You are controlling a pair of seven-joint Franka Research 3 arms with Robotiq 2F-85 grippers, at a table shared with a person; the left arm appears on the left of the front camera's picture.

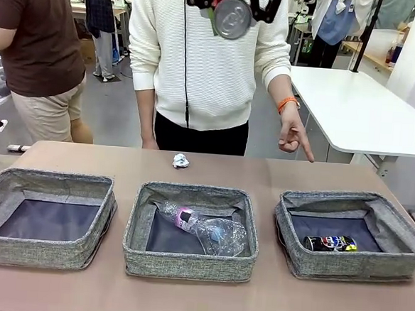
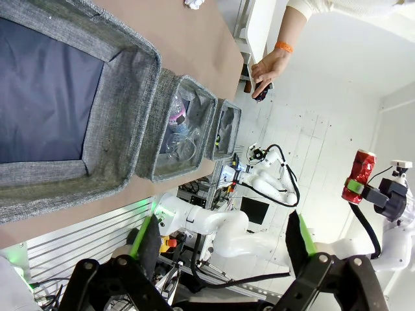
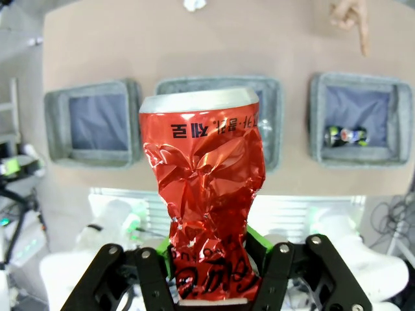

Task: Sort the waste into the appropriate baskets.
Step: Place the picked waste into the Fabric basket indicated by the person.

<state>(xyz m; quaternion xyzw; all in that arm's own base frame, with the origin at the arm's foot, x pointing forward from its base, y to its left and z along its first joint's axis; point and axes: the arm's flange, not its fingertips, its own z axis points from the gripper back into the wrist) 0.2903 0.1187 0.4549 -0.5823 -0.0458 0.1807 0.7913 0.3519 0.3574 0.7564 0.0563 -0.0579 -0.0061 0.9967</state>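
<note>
My right gripper hangs high over the middle of the table, shut on a crushed red can; its own view has the can upright between the green pads, above the baskets. Three grey baskets stand in a row: the left one holds nothing, the middle one holds a crushed clear bottle with a pink label, the right one holds a dark multicoloured can. A crumpled white paper ball lies on the table behind the middle basket. My left gripper is open with nothing in it.
A person in a white sweater stands at the far edge; one hand points down toward the right basket's side. Another person stands at the far left. A white table lies beyond on the right. Bare tabletop runs behind and in front of the baskets.
</note>
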